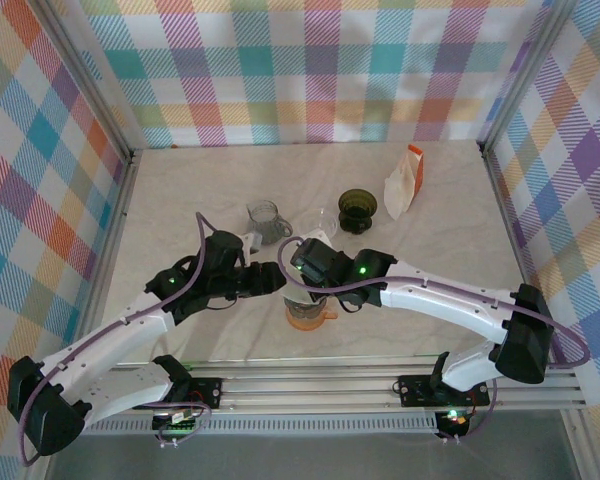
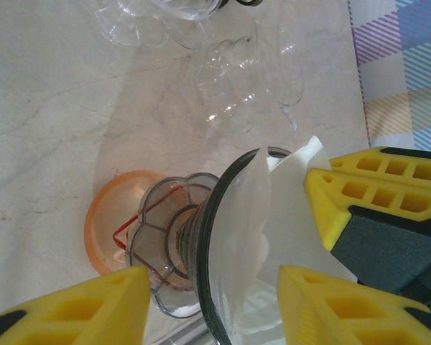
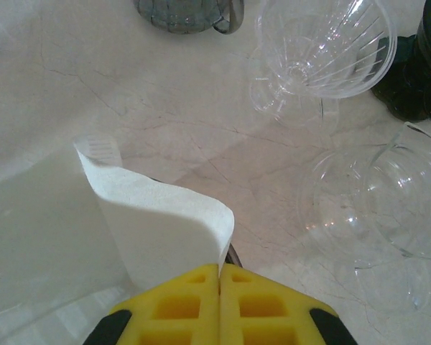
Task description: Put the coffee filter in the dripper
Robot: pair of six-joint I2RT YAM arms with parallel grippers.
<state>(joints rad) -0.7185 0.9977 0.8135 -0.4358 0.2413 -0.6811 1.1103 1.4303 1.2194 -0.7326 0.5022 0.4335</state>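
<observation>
Left arm (image 1: 110, 335) and right arm (image 1: 450, 300): white moulded link shells, black joint housings (image 1: 525, 345), one green lamp (image 1: 361, 270) lit near each wrist, a grey-purple cable (image 1: 202, 230) looped along each. Black bases on a slotted aluminium rail (image 1: 310, 385). Left end effector (image 2: 212, 305) and right end effector (image 3: 220, 277): yellow fingers (image 3: 179, 309) with rectangular pockets, black at the roots.

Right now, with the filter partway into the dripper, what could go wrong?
The right gripper, jaws shut on the filter, may drag it out when retreating. The filter stands above the dripper rim, so it could seat crooked. Clear glassware nearby could be knocked.
</observation>
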